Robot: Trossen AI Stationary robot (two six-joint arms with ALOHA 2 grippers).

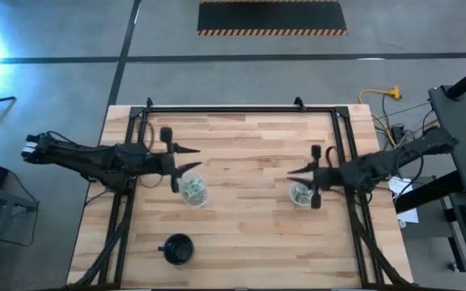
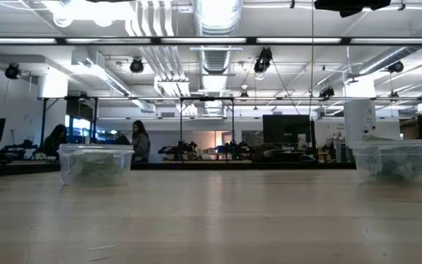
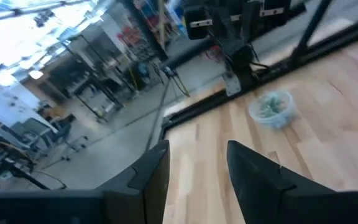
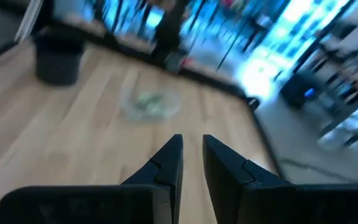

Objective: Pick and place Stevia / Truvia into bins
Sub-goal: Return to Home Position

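Scanning the wooden surface [image 1: 241, 137], we spot no loose packets. The left gripper [image 1: 200, 158] hangs empty, fingers well apart, just beside the left cup [image 1: 206, 195]. The right gripper [image 1: 290, 173] shows only a narrow gap, near the right cup [image 1: 292, 195]. Stevia packets [image 1: 192, 191] sit inside both. To go home cleanly, we'd say rise first, then draw back clear of the rims.

A black cup [image 1: 177, 249] stands on the wooden table [image 1: 249, 145]; 2 people [image 2: 139, 141] are far behind.
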